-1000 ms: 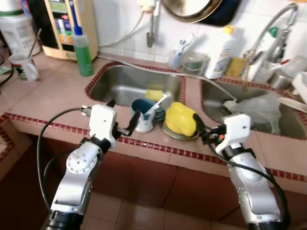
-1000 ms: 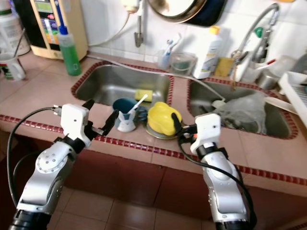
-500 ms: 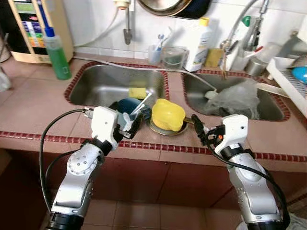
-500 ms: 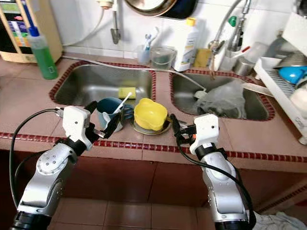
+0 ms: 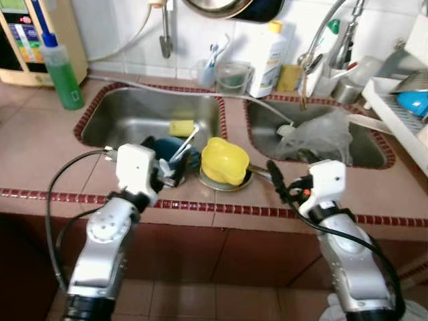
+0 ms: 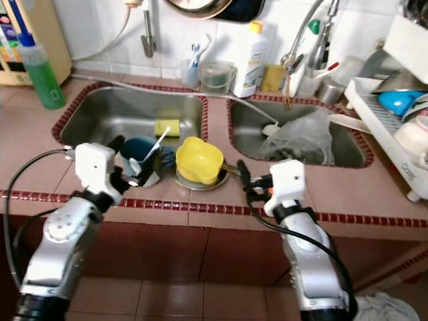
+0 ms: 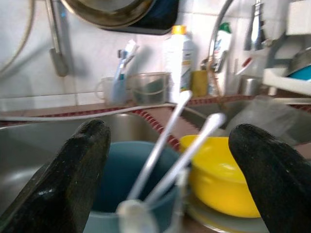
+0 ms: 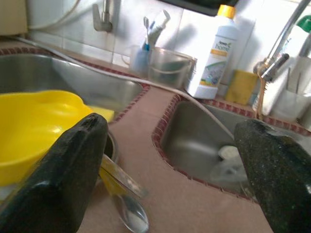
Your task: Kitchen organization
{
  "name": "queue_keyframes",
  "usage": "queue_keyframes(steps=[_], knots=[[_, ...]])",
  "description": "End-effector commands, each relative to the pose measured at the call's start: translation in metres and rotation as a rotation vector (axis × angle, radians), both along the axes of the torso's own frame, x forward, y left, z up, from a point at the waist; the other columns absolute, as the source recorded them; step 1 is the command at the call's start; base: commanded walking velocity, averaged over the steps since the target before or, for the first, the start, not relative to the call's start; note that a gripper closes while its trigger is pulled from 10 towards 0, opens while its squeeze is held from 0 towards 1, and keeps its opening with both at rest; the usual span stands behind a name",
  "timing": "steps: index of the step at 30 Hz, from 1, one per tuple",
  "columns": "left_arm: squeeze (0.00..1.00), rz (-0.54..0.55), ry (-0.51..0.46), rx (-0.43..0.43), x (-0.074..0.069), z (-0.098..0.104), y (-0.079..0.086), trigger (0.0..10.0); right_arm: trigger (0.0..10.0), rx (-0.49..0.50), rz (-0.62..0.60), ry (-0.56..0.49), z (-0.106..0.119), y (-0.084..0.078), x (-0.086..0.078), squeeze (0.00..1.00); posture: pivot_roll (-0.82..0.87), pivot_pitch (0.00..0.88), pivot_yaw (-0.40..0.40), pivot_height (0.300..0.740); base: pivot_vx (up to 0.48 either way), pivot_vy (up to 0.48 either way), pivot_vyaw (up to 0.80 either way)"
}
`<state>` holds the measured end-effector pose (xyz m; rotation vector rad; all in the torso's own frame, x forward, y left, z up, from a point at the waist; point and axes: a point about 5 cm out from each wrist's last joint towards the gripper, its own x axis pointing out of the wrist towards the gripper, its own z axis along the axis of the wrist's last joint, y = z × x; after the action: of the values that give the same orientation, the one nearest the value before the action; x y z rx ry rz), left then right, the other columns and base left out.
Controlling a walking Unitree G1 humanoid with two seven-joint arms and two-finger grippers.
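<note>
On the tiled counter's front strip a blue cup stands, with a small clear cup holding white spoons just in front of it. A yellow bowl lies upright on a metal dish to their right. My left gripper is open, its fingers on either side of the two cups near the height of their rims. My right gripper is open too and hovers just right of the yellow bowl, with a metal spoon on the counter between its fingers.
Two steel sinks lie behind: the left sink holds a yellow sponge, the right one a crumpled plastic bag. A green soap bottle stands far left, a white bottle by the wall, a dish rack at right.
The camera has swung right and drawn nearer the counter. My left gripper has closed in on the cups, its fingers now beside them. The right gripper has moved a little right, away from the yellow bowl.
</note>
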<state>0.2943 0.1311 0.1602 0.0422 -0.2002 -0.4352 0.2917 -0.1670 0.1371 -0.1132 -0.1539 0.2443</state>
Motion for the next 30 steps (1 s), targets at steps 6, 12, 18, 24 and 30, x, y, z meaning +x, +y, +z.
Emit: queue_keyframes(steps=[6, 12, 18, 24, 30], knots=[[0.00, -0.059, -0.033, 0.028, -0.003, 0.006, -0.002, 10.0, 10.0, -0.004, 0.014, 0.001, 0.000, 0.002, 0.000, 0.00, 0.06, 0.000, -0.058, 0.740, 0.000, 0.000, 0.00], [0.00, -0.111, -0.065, 0.097, -0.004, 0.008, -0.009, 10.0, 10.0, -0.009, 0.015, 0.005, -0.002, 0.002, -0.001, 0.00, 0.06, 0.000, -0.051, 0.740, 0.000, 0.000, 0.00], [0.00, -0.157, -0.061, 0.177, -0.002, 0.002, -0.020, 10.0, 10.0, -0.014, 0.019, 0.005, -0.002, 0.003, -0.003, 0.00, 0.05, 0.000, -0.043, 0.740, 0.000, 0.000, 0.00], [0.00, -0.146, -0.015, 0.200, 0.007, -0.002, -0.024, 10.0, 10.0, -0.014, 0.068, 0.009, -0.001, 0.008, -0.007, 0.00, 0.03, 0.000, -0.030, 0.740, 0.000, 0.000, 0.00], [0.00, -0.116, 0.031, 0.204, 0.016, -0.003, -0.028, 10.0, 10.0, -0.016, 0.101, 0.010, 0.000, 0.014, -0.011, 0.00, 0.01, 0.000, -0.023, 0.740, 0.000, 0.000, 0.00]])
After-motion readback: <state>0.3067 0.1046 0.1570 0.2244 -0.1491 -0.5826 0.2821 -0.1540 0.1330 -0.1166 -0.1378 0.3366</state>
